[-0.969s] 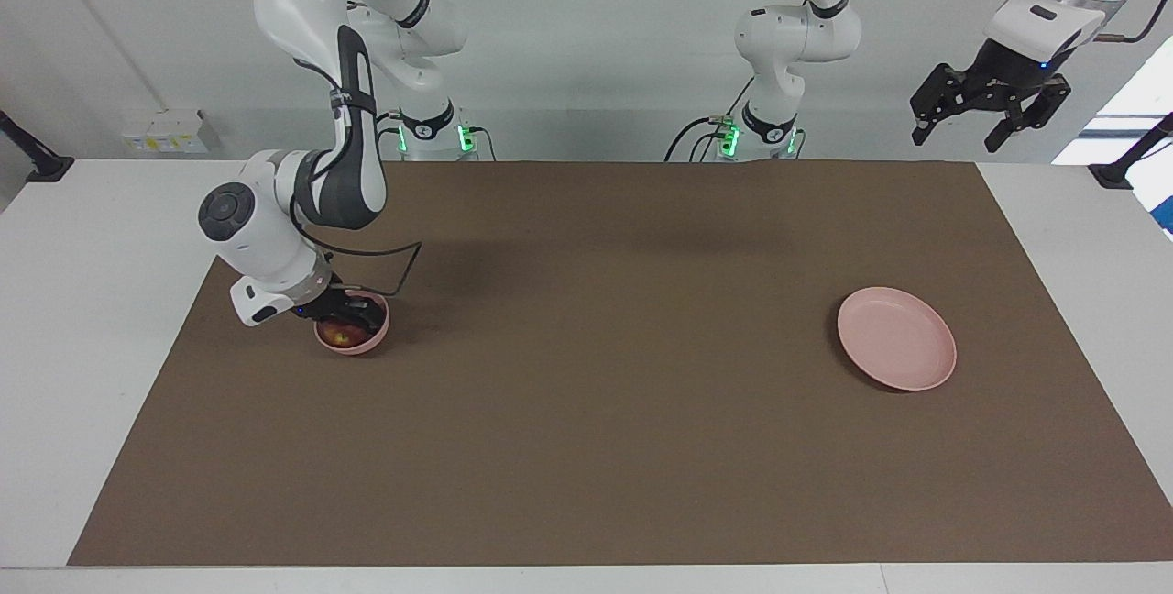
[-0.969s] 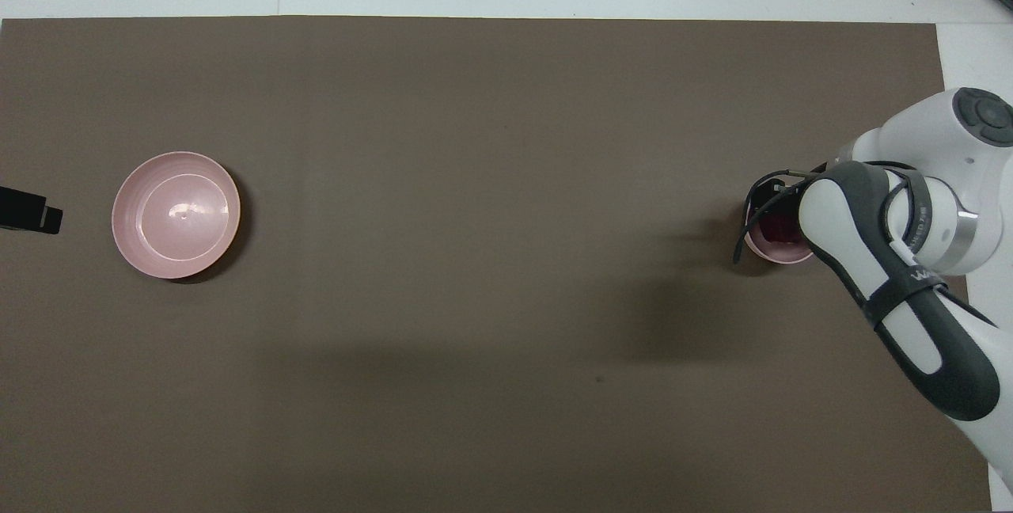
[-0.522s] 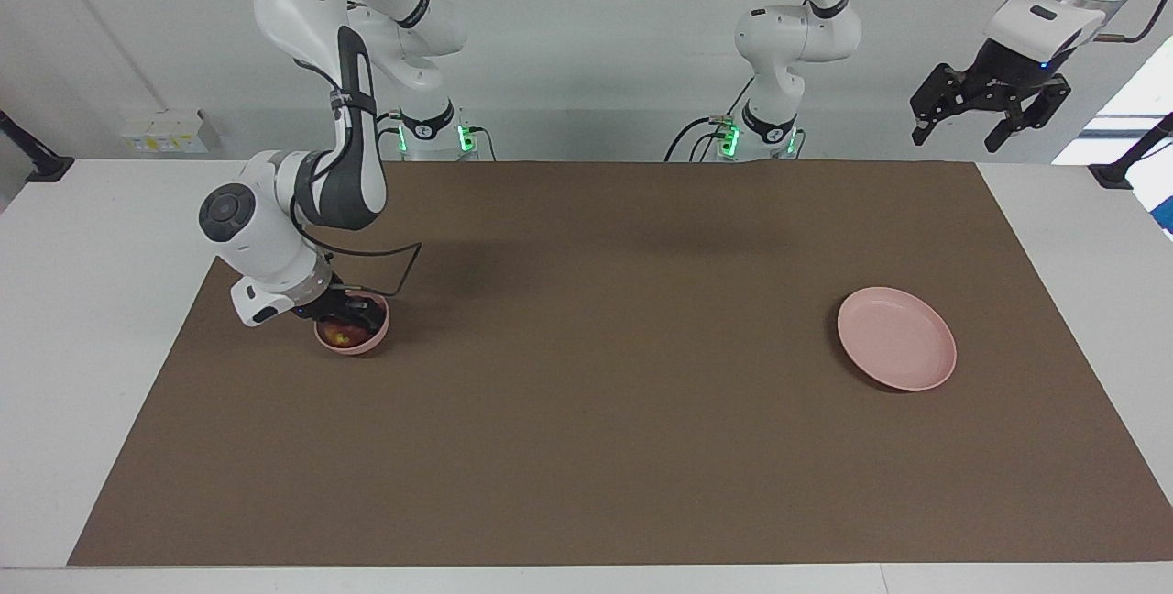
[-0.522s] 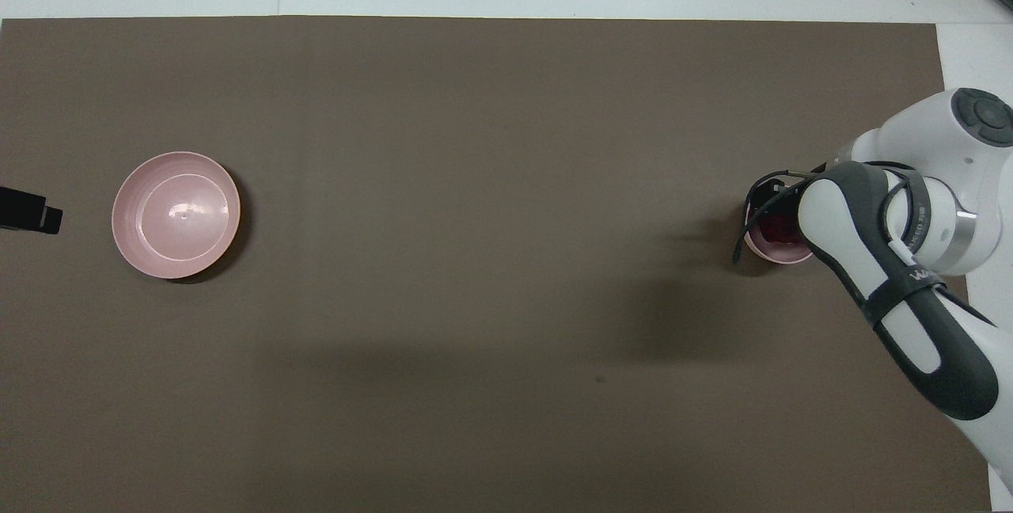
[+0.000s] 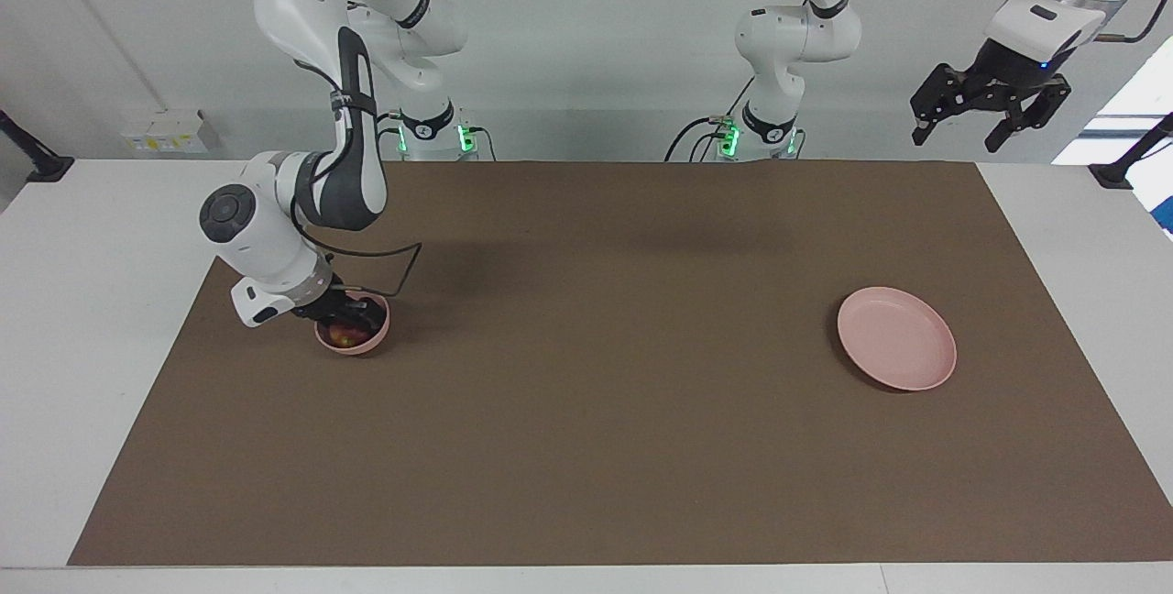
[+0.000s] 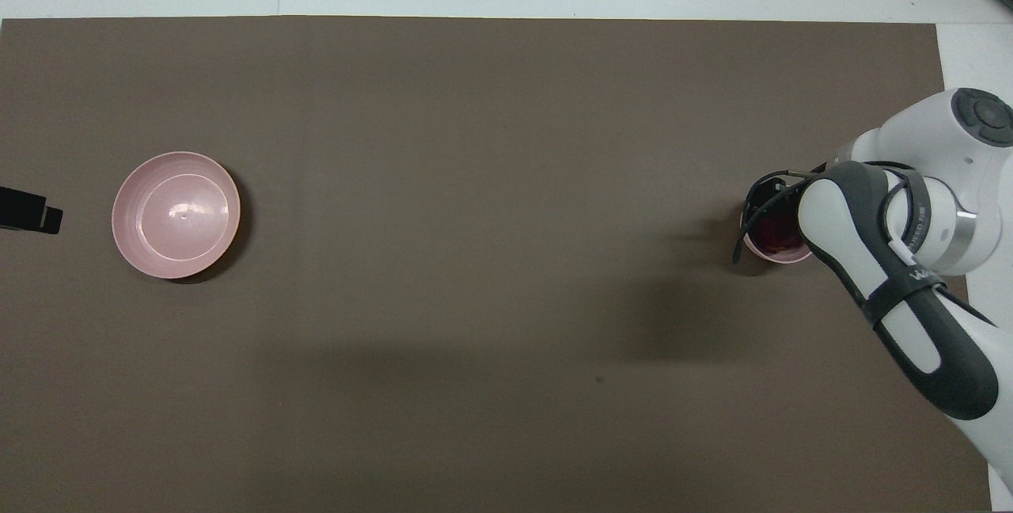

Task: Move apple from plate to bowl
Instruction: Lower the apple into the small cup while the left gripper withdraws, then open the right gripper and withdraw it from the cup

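1. Facing view puts the apple (image 5: 344,334) down inside the bowl (image 5: 368,345), which stands on the brown mat (image 5: 605,447) toward the right arm's end of the table, close to that end's mat edge.
2. Around the apple sits the right gripper (image 5: 346,319), low at the bowl's mouth. Whether its fingers are parted or pressed on the fruit cannot be told from here; the wrist hides most of them in the overhead view as well.
3. My reading of the step: the apple has reached its goal and the letting-go is in hand, with only the withdrawal left.
4. The next move calls for a straight lift, so that no finger catches the rim and tips or drags the small, light bowl. A sideways pull looks the likelier way to upset it.
5. Above the bowl nothing blocks the way up.
6. The plate (image 5: 896,337) lies bare toward the left arm's end of the mat, well apart from the bowl, with a wide stretch of mat between them.
7. The left gripper (image 5: 988,122) waits high over the table's corner at its own end, fingers spread and holding nothing, clear of any path the right arm would take.
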Controlling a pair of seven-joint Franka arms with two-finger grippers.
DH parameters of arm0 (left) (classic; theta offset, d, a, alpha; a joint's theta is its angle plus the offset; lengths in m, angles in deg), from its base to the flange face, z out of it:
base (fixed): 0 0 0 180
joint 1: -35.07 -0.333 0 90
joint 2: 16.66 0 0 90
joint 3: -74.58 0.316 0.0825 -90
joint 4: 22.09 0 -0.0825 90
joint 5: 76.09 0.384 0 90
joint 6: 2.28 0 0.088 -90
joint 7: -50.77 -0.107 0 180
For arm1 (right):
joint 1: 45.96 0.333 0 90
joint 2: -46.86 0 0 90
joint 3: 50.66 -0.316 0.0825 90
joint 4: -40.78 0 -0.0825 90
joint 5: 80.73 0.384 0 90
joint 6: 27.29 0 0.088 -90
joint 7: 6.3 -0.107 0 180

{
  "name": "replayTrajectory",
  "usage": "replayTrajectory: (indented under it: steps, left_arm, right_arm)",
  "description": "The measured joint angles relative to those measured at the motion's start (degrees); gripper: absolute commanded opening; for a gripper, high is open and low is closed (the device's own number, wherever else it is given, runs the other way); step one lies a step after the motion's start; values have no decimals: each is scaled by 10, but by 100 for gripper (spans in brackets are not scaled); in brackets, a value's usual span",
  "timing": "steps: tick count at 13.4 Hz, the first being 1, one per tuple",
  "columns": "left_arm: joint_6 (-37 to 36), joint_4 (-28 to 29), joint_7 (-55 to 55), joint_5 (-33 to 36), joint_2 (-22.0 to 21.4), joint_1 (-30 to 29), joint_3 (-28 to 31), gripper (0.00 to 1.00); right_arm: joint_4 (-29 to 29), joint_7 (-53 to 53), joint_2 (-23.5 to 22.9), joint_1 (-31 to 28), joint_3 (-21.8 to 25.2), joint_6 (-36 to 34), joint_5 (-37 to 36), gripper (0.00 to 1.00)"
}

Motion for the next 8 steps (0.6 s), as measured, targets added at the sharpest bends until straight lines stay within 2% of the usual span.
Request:
replayTrajectory:
  steps: [5, 8]
  left_arm:
    - [0, 0, 0, 0, 0, 0, 0, 100]
    - [0, 0, 0, 0, 0, 0, 0, 100]
  right_arm:
    - [-9, 0, 6, 0, 0, -6, -1, 100]
    - [-25, -3, 36, 0, 0, -48, -27, 100]
